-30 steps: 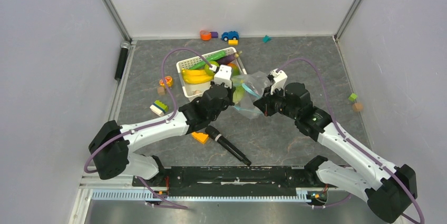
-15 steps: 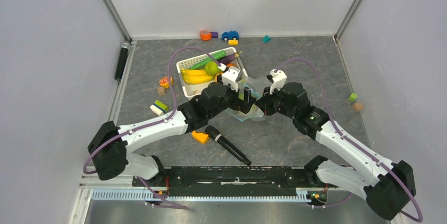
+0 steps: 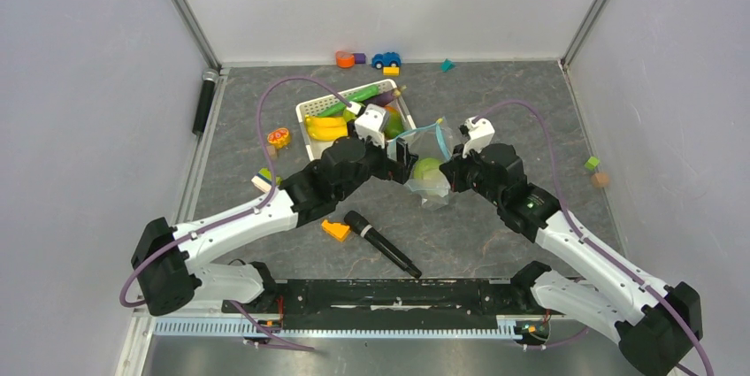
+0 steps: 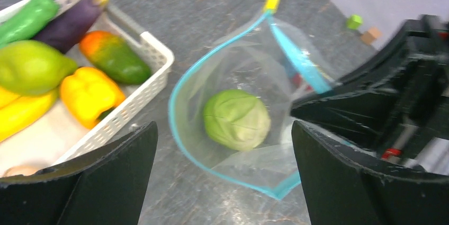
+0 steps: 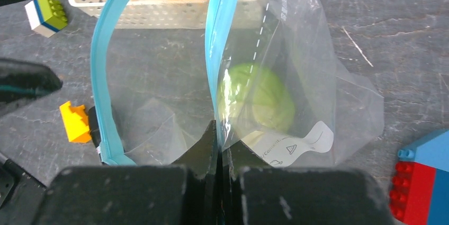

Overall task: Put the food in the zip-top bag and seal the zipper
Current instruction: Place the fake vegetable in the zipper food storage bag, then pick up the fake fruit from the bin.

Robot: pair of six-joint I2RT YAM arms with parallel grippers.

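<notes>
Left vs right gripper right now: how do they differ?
Left black two-finger gripper: jaws wide open, empty, above the round green toy cabbage. Right black two-finger gripper: shut, pinching one wall of the clear plastic zip-top bag at its light-blue zipper. Shared: both sit at the bag's mouth.

Cannot read the label (image 5: 288,148) on the bag (image 5: 344,92). Shows only part of the block (image 5: 421,177), cut by the right wrist view's corner. Blurs the right gripper (image 4: 310,109) in the left wrist view.
</notes>
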